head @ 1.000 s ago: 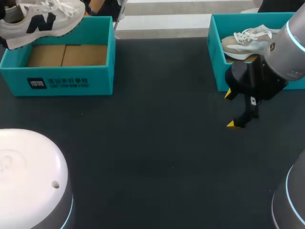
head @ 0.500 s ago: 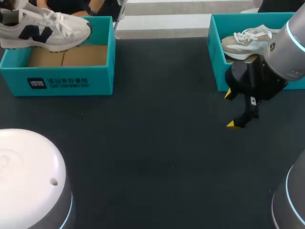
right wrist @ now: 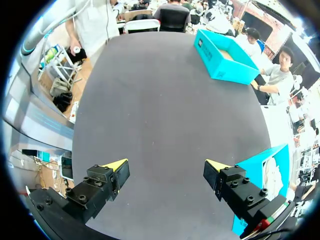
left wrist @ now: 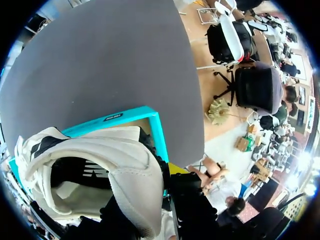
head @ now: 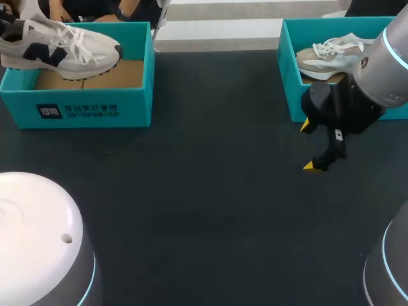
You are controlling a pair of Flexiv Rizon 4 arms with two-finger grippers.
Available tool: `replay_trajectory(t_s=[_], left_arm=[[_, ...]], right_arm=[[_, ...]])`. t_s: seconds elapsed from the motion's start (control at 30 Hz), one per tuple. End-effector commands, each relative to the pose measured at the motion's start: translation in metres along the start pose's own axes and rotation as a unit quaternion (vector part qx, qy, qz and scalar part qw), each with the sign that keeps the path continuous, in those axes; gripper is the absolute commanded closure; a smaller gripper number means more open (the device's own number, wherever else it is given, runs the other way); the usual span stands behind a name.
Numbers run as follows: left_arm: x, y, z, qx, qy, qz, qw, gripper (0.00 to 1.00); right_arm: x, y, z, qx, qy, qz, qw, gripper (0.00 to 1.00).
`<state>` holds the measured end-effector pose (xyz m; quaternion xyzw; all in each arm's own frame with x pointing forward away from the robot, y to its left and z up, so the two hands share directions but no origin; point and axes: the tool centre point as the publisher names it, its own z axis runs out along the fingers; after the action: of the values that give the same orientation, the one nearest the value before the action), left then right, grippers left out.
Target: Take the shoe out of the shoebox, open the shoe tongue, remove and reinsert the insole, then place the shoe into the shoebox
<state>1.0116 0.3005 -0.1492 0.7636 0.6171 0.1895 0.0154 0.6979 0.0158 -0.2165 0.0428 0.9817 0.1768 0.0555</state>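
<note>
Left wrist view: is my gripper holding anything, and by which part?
Yes, the white shoe, apparently gripped at its heel end above the shoebox; the contact itself is mostly hidden. The right gripper is open, holding nothing.

You have two shoes: left shoe (head: 60, 48), white with dark markings; right shoe (head: 328, 56), beige and white. Two teal boxes: left box (head: 127, 108), right box (head: 292, 95). One dark table (head: 204, 191). Two arms: left arm (head: 38, 236), right arm (head: 382, 64). On right gripper (right wrist: 166, 167) you count two yellow tips.
</note>
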Motion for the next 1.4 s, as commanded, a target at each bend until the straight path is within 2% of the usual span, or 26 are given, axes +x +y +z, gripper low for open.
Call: replay_trajectory(t_s=[0.03,0.33,0.57,0.63,0.7,1.03,1.4], left_arm=[[0.001,0.013,0.002,0.01,-0.004,-0.012,1.0,1.0],[0.005,0.055,0.029,-0.007,0.0,-0.06,0.998,1.0],[0.001,0.07,0.061,-0.004,0.013,-0.072,0.997,1.0],[-0.003,0.071,0.072,-0.011,0.018,-0.081,0.997,1.0],[-0.007,0.07,0.082,0.001,0.019,-0.08,0.997,1.0],[-0.012,0.058,0.112,0.023,0.032,-0.085,0.996,1.0],[-0.013,0.048,0.132,0.049,0.04,-0.081,0.995,1.0]], right_arm=[[0.0,0.001,0.002,0.001,0.0,0.0,1.0,0.0],[0.0,0.001,0.002,0.001,0.0,0.0,1.0,0.0],[0.0,0.001,0.002,0.001,0.0,0.0,1.0,0.0],[0.0,0.001,0.002,0.001,0.0,0.0,1.0,0.0],[0.0,0.001,0.002,0.001,0.0,0.0,1.0,0.0],[0.0,0.001,0.002,0.001,0.0,0.0,1.0,0.0],[0.0,0.001,0.002,0.001,0.0,0.0,1.0,0.0]])
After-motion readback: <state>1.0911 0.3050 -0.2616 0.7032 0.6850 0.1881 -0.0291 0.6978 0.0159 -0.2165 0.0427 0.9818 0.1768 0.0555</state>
